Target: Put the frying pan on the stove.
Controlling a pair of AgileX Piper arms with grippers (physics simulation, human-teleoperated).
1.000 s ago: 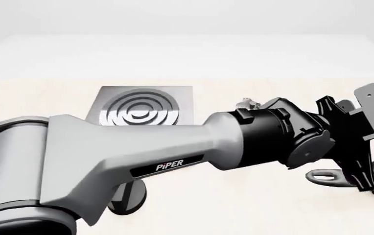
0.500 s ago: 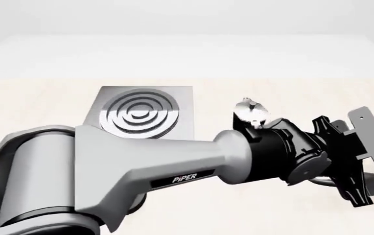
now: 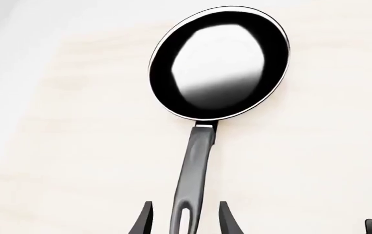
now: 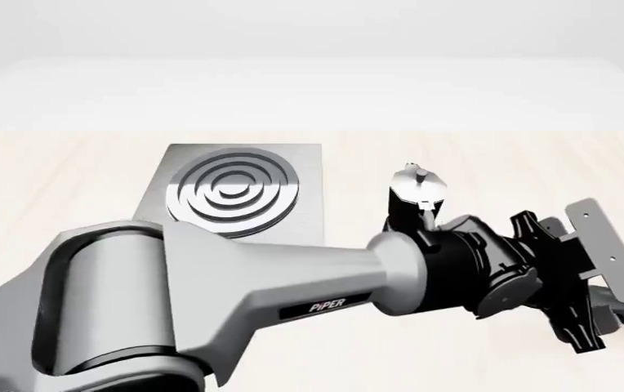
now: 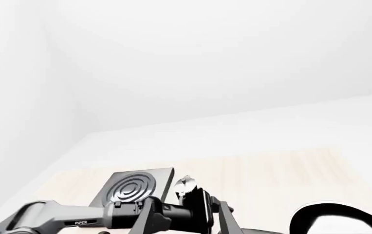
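The left gripper (image 3: 184,222) is straddling the frying pan (image 3: 219,63) handle's slotted end, fingers wide, lining up a grasp. The stove (image 4: 236,192) is waiting at ten o'clock; the right gripper isn't visible.

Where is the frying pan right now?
The frying pan lies on the table on the right side, away from the stove, its handle between the left gripper's open jaws.

Broad silver-grey arm (image 4: 236,278) with smooth rounded casing, a black band at the near joint and "PiPER" lettered white on a black strip. Black ribbed wrist (image 4: 487,265), grey flat plate with small holes, pointed black fingers (image 3: 227,222).
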